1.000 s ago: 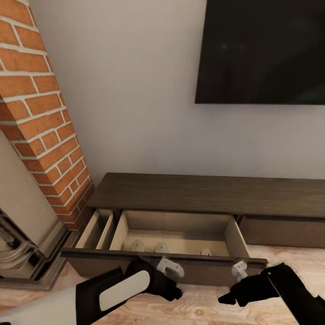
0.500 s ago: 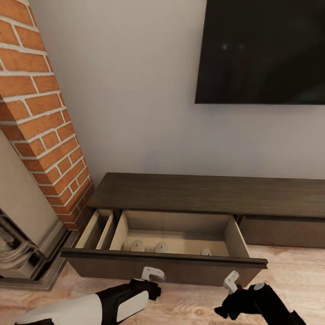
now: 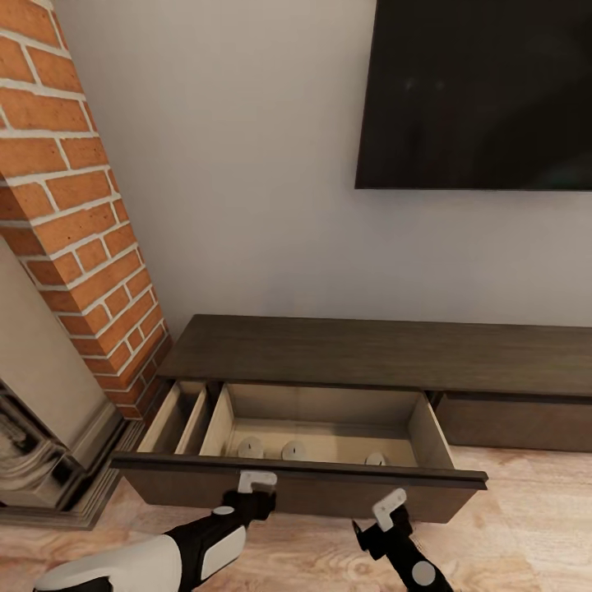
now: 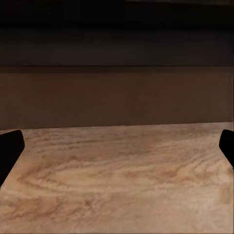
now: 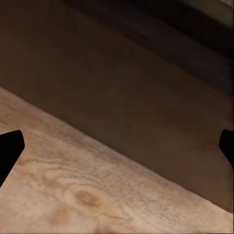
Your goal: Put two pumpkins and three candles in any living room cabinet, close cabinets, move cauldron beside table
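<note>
While cabinet (image 3: 312, 485) drawer stands open, left tool (image 3: 256, 480) and right tool (image 3: 388, 508) spread wide, empty.

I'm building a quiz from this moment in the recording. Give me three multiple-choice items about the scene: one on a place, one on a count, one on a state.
1. Where are the candles?
A. On top of the cabinet
B. Inside the open drawer
C. On the floor

2. How many candles show in the drawer?
A. One
B. Five
C. Three

3. What state is the wide drawer in?
A. Pulled open
B. Shut flush
C. Lifted out onto the floor

Answers:
1 B, the candles stand on the pale bottom of the drawer in the cabinet.
2 C, three stubs stand in a row.
3 A, its front juts out toward the left gripper and right gripper, both open and empty.
</note>
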Robot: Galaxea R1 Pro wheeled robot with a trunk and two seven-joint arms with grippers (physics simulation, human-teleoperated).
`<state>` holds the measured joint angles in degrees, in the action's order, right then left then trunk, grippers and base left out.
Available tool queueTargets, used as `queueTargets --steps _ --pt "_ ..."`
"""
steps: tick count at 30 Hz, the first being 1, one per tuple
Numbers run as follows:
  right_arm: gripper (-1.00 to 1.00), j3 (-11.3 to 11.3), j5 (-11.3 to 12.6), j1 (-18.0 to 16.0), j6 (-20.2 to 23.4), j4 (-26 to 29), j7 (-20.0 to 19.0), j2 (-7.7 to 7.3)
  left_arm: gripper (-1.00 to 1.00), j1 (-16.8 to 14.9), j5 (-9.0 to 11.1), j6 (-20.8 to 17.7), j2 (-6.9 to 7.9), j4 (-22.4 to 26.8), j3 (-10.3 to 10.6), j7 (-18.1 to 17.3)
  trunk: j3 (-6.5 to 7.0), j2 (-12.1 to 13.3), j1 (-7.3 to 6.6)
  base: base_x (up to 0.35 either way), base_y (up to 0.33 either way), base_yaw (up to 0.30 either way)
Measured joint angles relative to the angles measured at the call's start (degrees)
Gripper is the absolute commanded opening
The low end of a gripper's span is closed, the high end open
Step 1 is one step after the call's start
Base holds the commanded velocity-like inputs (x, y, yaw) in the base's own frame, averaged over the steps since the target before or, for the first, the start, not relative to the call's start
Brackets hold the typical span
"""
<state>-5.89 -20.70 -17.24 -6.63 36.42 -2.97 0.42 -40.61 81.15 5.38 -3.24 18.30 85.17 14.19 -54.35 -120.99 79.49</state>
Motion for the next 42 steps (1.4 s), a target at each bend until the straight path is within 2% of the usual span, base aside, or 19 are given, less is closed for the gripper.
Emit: queueTargets --steps 1,5,8,10,11,13,16,35,42 --pt "1.00 0.0 0.0 -0.3 -0.8 -1.5 2.0 0.64 1.00 0.0 0.1 0.4 -0.04 -0.5 0.0 0.0 0.00 0.0 0.00 0.000 0.000 0.000" --pt "1.00 0.1 0.5 -1.7 -1.8 -3.2 4.5 1.54 1.00 0.0 0.2 2.1 -0.24 -3.2 -0.3 0.0 0.00 0.0 0.00 0.000 0.000 0.000" --pt "1.00 0.1 2.9 -3.3 -2.4 -5.4 6.8 1.92 1.00 0.0 0.3 3.4 -0.25 -3.6 -0.5 -0.1 0.00 0.0 0.00 0.000 0.000 0.000" --pt "1.00 0.1 4.7 -4.8 -2.9 -8.2 8.3 2.29 1.00 0.0 0.3 3.7 -0.23 -3.7 -0.6 0.0 0.00 0.0 0.00 0.000 0.000 0.000" --pt "1.00 0.1 5.4 -6.3 -4.3 -11.5 8.9 2.38 1.00 0.0 0.3 3.8 -0.19 -3.8 -0.6 0.0 0.00 0.0 0.00 0.000 0.000 0.000" --pt "1.00 0.1 6.0 -8.6 -7.5 -16.6 9.4 2.41 1.00 0.0 0.3 4.0 -0.16 -3.7 -0.6 0.0 0.00 0.0 0.00 0.000 0.000 0.000" --pt "1.00 0.1 6.2 -9.7 -9.2 -19.2 9.6 2.40 1.00 0.0 0.2 4.0 -0.14 -3.7 -0.6 -0.1 0.00 0.0 0.00 0.000 0.000 0.000" --pt "1.00 0.2 6.3 -10.2 -9.9 -20.1 9.8 2.22 1.00 0.0 0.2 3.9 -0.11 -3.9 -0.5 -0.1 0.00 0.0 0.00 0.088 -0.014 0.000" --pt "1.00 0.3 6.3 -10.2 -9.9 -20.1 9.8 2.17 1.00 0.0 0.2 3.9 -0.10 -3.9 -0.5 -0.1 -0.01 0.0 0.00 0.269 0.000 0.000"
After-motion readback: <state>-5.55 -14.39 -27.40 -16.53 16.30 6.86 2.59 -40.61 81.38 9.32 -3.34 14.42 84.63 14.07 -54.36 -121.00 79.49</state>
